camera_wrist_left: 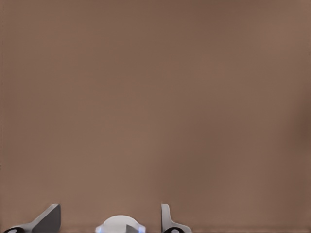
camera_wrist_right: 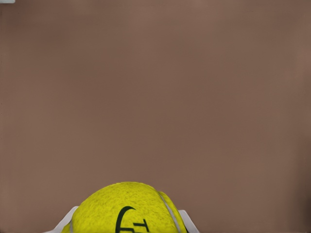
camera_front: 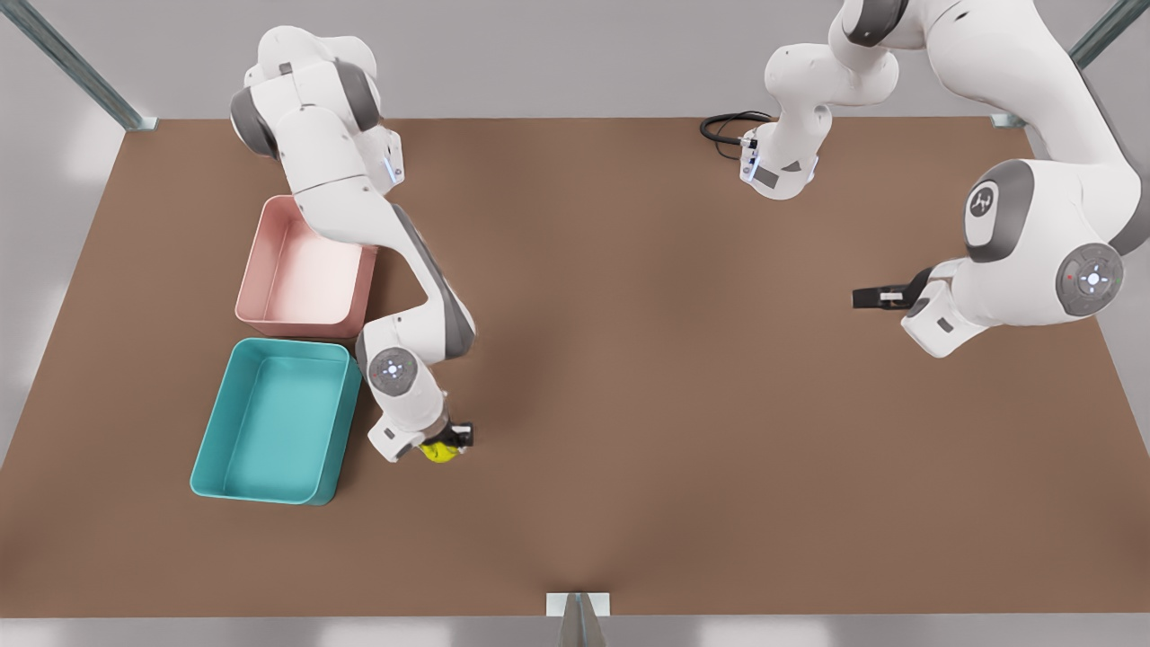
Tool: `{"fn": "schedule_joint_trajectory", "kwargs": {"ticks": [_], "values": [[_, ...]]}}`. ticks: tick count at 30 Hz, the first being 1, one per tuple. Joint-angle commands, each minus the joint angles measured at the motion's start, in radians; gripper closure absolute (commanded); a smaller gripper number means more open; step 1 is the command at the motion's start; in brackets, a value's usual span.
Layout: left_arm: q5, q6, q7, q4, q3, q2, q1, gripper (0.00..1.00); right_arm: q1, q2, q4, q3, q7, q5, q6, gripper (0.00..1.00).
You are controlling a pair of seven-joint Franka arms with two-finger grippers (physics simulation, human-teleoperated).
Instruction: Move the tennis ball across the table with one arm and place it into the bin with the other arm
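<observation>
Here the right gripper point(camera_front: 446, 442) is clamped on the tennis ball point(camera_front: 439, 451), its two fingers pressed against opposite sides of the fuzzy yellow-green sphere; in the right wrist view the ball point(camera_wrist_right: 127, 208) shows a pale curved seam and dark printed lettering, with a light fingertip point(camera_wrist_right: 64, 223) at either flank. The ball sits low over the table point(camera_front: 683, 377), a flat, matte brown rectangle, just beside the bin point(camera_front: 208, 467), a smooth teal tray with rounded corners and low walls. A pink tray point(camera_front: 254, 301) of like shape lies beyond the bin. The left gripper point(camera_front: 873, 296) waits well apart on the front view's right, its dark fingers point(camera_wrist_left: 48, 218) spread apart with nothing between them.
</observation>
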Motion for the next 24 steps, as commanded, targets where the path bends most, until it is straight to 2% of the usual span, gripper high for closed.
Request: {"fn": "schedule_joint_trajectory", "kwargs": {"ticks": [1,3,7,8,11,13,18,20,22,23,24], "values": [[-0.002,-0.031,-0.012,0.001,-0.003,-0.002,-0.001,0.0,-0.033,-0.055,0.0,-0.002,-0.208,-0.008,-0.156,0.33],[-0.001,-0.048,-0.012,0.002,-0.003,-0.001,0.0,0.0,-0.134,-0.125,-0.002,-0.02,-0.43,-0.018,-0.319,0.33],[-0.002,-0.048,-0.012,0.001,-0.003,-0.001,0.0,0.0,-0.152,-0.108,-0.014,-0.23,-0.691,-0.024,-0.377,0.33],[-0.001,-0.05,-0.01,0.001,-0.003,-0.001,0.0,0.0,-0.177,-0.092,-0.014,-0.244,-0.715,-0.024,-0.377,0.33],[0.001,-0.05,-0.009,0.004,-0.002,-0.002,0.006,0.0,-0.206,-0.054,-0.014,-0.246,-0.713,-0.018,-0.371,0.33],[0.001,-0.047,-0.01,0.004,-0.003,-0.002,0.005,0.0,-0.203,-0.046,-0.013,-0.244,-0.692,-0.011,-0.374,0.0],[0.002,-0.042,-0.01,0.004,-0.003,-0.001,0.003,0.0,-0.177,-0.048,0.027,-0.233,-0.675,0.006,-0.414,0.0],[0.002,-0.042,-0.01,0.004,-0.003,-0.001,0.005,0.0,-0.102,-0.046,0.17,-0.233,-0.328,0.051,-0.651,0.0],[0.001,-0.042,-0.01,0.004,-0.005,-0.001,0.003,0.0,-0.099,-0.068,0.306,-0.238,-0.28,0.08,-0.822,0.0],[0.001,-0.042,-0.01,0.004,-0.005,-0.002,0.003,0.0,-0.085,-0.132,0.313,-0.235,-0.279,0.071,-0.897,0.0],[0.004,-0.041,-0.01,0.002,-0.005,-0.002,0.003,0.0,-0.118,-0.247,0.264,-0.183,-0.279,0.028,-0.997,0.0]]}}
